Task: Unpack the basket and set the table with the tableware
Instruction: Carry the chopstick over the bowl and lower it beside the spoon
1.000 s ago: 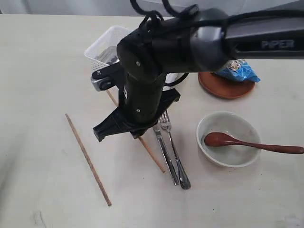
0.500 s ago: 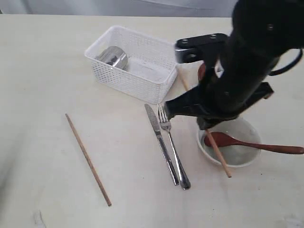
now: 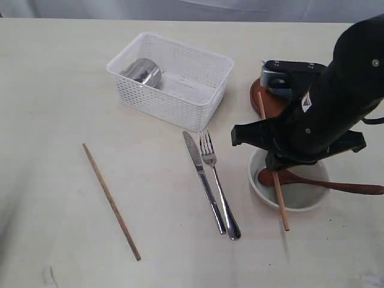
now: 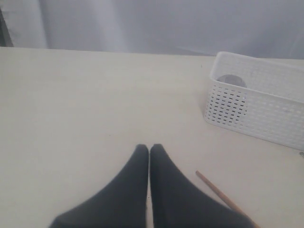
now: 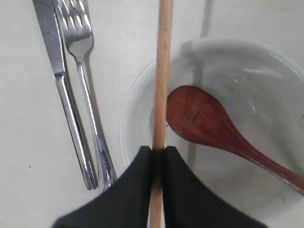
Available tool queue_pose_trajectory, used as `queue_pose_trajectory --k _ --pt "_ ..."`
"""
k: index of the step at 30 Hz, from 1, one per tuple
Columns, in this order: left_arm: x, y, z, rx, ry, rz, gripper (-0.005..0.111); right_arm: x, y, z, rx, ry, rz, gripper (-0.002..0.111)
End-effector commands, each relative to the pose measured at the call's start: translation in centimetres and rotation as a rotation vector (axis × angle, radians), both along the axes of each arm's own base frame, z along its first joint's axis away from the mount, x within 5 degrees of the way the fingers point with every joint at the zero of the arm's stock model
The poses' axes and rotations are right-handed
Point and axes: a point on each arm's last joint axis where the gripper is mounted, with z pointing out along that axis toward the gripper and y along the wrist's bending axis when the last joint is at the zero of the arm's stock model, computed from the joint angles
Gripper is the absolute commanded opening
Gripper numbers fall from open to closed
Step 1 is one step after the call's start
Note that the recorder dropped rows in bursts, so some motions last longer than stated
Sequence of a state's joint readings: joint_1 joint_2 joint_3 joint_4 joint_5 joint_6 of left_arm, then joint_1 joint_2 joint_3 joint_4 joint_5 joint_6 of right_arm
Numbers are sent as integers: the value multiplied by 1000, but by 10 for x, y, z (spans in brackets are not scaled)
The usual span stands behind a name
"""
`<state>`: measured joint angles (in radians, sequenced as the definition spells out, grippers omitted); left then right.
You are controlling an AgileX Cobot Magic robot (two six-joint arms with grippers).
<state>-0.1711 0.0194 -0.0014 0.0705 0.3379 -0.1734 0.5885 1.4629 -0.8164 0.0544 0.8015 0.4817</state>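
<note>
Movement since a second ago belongs to the right arm (image 3: 324, 120) alone. Then it stood over the middle of the table (image 3: 54, 90), hiding most of the basket, with its chopstick slanting left of the knife. Half a second ago it was just right of the fork, and now it stands over the bowl. Everything else lies as it did.

From the left, the loose chopstick (image 3: 111, 201) lies flat on the bare table. The white basket (image 3: 180, 111) stands farther back, now uncovered, with the steel cup (image 3: 142, 72) lying in its left end. The knife (image 3: 203, 180) and fork (image 3: 217, 180) lie side by side just in front of the basket. The bowl (image 3: 303, 198) holds the wooden spoon (image 3: 336, 186), whose handle runs out over the right rim. The wooden plate (image 3: 267, 107) shows partly behind the arm.

The right arm reaches in from the right, its wrist bent down over the bowl's left half. The right gripper (image 5: 157, 156) is clamped on the held chopstick (image 3: 281, 204), which runs from over the plate's edge across the bowl's near rim. Whether its near tip touches the table cannot be told.

The left gripper (image 4: 149, 151) hangs over bare table with its fingers pressed together on nothing, an end of the loose chopstick near it.
</note>
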Motion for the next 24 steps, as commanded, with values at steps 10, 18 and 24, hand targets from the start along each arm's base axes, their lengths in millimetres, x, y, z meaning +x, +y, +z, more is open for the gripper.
queue_pose_trajectory --k 10,18,24 --pt "0 0 0 -6 -5 -2 1 7 0 -20 -61 40 -9 0" --pt "0 0 0 -6 -5 -2 1 7 0 -20 -62 41 -9 8" --pt "0 0 0 -6 -5 -2 1 7 0 -20 -64 42 -2 48"
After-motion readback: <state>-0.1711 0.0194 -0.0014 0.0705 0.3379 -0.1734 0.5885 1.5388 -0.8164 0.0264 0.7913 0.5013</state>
